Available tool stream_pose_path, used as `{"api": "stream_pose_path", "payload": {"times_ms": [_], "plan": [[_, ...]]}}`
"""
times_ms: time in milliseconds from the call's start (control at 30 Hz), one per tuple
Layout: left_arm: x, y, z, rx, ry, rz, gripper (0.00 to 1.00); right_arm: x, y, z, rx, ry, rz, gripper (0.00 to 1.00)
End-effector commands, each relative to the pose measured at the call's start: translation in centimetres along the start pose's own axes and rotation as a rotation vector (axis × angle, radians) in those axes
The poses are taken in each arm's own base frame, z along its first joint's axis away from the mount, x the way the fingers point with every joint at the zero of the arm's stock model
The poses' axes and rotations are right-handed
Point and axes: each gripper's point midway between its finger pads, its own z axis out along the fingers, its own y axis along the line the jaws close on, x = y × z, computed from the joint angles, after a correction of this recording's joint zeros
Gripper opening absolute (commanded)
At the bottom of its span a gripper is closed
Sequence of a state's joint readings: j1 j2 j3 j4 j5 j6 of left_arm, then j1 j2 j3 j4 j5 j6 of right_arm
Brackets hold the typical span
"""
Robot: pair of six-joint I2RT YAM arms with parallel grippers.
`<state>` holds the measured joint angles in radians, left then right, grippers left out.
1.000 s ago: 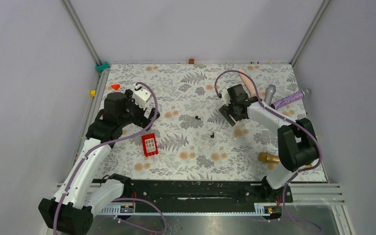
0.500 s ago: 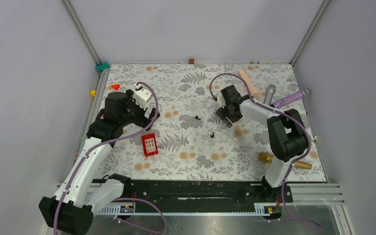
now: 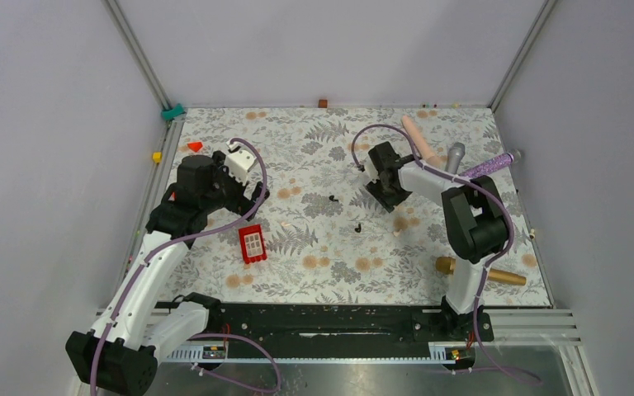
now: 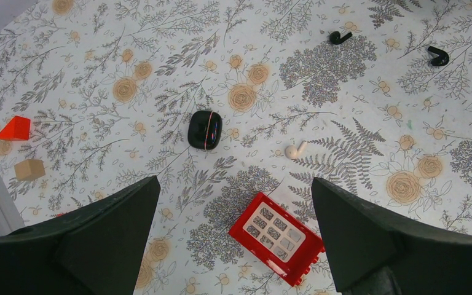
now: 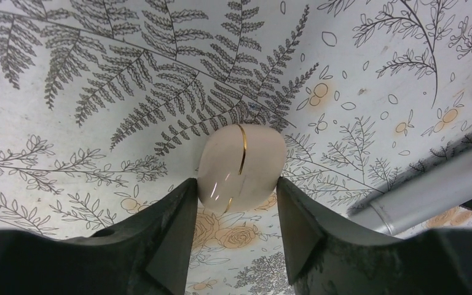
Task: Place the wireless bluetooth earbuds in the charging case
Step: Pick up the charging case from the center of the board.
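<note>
Two tiny black earbuds (image 3: 331,198) (image 3: 357,226) lie apart mid-table; the left wrist view shows them at the top right (image 4: 339,37) (image 4: 437,56). A black charging case (image 4: 205,129) lies shut on the cloth, with a small white earbud (image 4: 295,150) beside it. My left gripper (image 3: 248,198) (image 4: 235,179) is open and empty above the red block (image 3: 253,244) (image 4: 276,237). My right gripper (image 3: 380,188) (image 5: 236,181) is low over the table, its two fingertips pressed on the sides of a cream-white case with a gold seam (image 5: 241,166).
A pink cylinder (image 3: 421,140), a grey cylinder (image 3: 456,155) (image 5: 430,190) and a purple glitter stick (image 3: 489,167) lie at the back right. A brass piece (image 3: 454,266) lies front right. A red wedge (image 3: 195,146) (image 4: 14,128) and a wooden cube (image 4: 29,169) lie far left.
My right gripper has come down a little, and its elbow has swung left. The left arm and the earbuds have not moved.
</note>
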<state>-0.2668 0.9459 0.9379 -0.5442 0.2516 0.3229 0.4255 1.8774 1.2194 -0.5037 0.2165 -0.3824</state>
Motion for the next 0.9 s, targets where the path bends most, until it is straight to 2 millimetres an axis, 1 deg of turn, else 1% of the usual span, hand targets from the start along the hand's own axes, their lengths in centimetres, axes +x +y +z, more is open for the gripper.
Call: {"api": "stream_pose_path", "payload": {"times_ms": [0,133,167,267,333,367,433,667,867], "plan": [[-1.0,-0.2,0.2,0.016,-0.048,0.015,0.99,-0.4,0.5,-0.5,-0.036,0.032,-0.012,0.53],[-1.1,-0.2,0.1,0.014,-0.051,0.015,0.99,-0.2,0.8,-0.6,-0.059,0.053,-0.020,0.54],[-1.1,-0.2,0.1,0.015,-0.051,0.015,0.99,-0.1,0.9,-0.6,-0.064,0.057,-0.025,0.51],[-1.1,-0.3,0.0,0.018,-0.054,0.015,0.99,0.1,1.3,-0.8,-0.094,0.064,-0.039,0.47],[-1.1,-0.3,0.0,0.018,-0.055,0.015,0.99,0.2,2.0,-1.1,-0.139,0.065,-0.046,0.41],[-1.1,-0.3,0.1,0.018,-0.053,0.015,0.99,0.4,2.5,-1.3,-0.169,0.070,-0.046,0.41],[-1.1,-0.3,0.0,0.020,-0.054,0.015,0.99,0.1,3.7,-1.9,-0.240,0.062,-0.046,0.42],[-1.1,-0.3,0.1,0.019,-0.053,0.014,0.99,-0.7,6.7,-3.8,-0.427,0.060,-0.037,0.44],[-1.2,-0.3,0.0,0.019,-0.053,0.013,0.99,-1.6,7.8,-4.5,-0.485,0.060,-0.027,0.45]]}}
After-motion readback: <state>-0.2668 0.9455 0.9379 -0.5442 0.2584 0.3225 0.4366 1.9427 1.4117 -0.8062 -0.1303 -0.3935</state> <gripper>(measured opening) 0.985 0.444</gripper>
